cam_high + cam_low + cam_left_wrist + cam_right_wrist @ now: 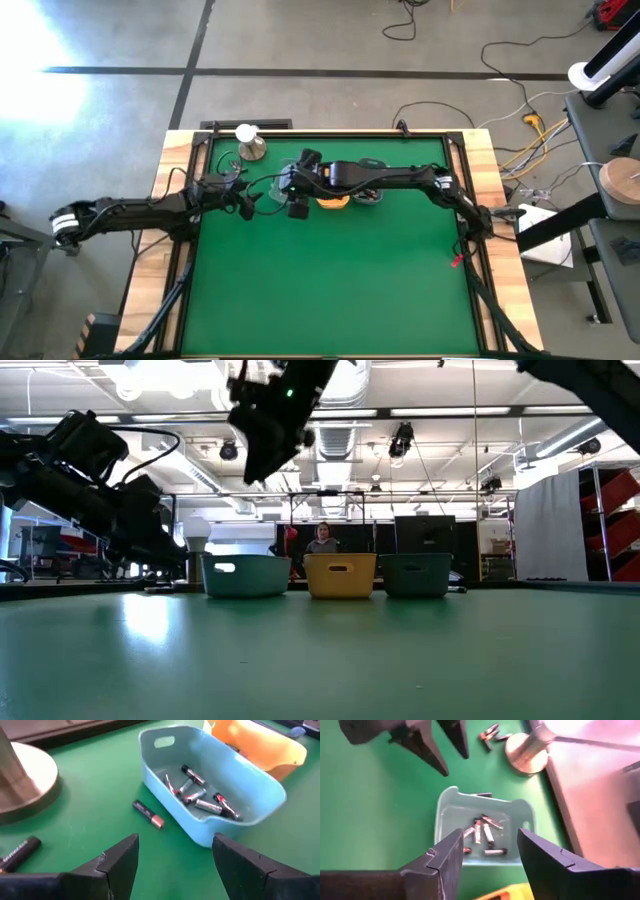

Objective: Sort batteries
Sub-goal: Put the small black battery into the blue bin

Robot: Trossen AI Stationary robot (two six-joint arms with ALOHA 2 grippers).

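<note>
Two grippers work at the far side of the table. On the left, the left gripper [172,857] hangs low with its jaws spread and empty, beside the pale blue tray [260,800]. A loose battery [148,814] lies on the green mat [340,280] just outside the tray wall, and another [19,852] lies near the metal dome's base [25,780]. Further right, the right gripper [485,852] hovers above the same tray, jaws parted with nothing between them; several sorted batteries [482,832] lie inside. The orange tray [270,747] stands just beyond.

Risks, as judged: both grippers crowd one tray, so either could strike the other or nudge the tray; the loose battery beside the wall may roll when pinched, or leave a finger little room.

Writing: print on the dark battery is illegible.
</note>
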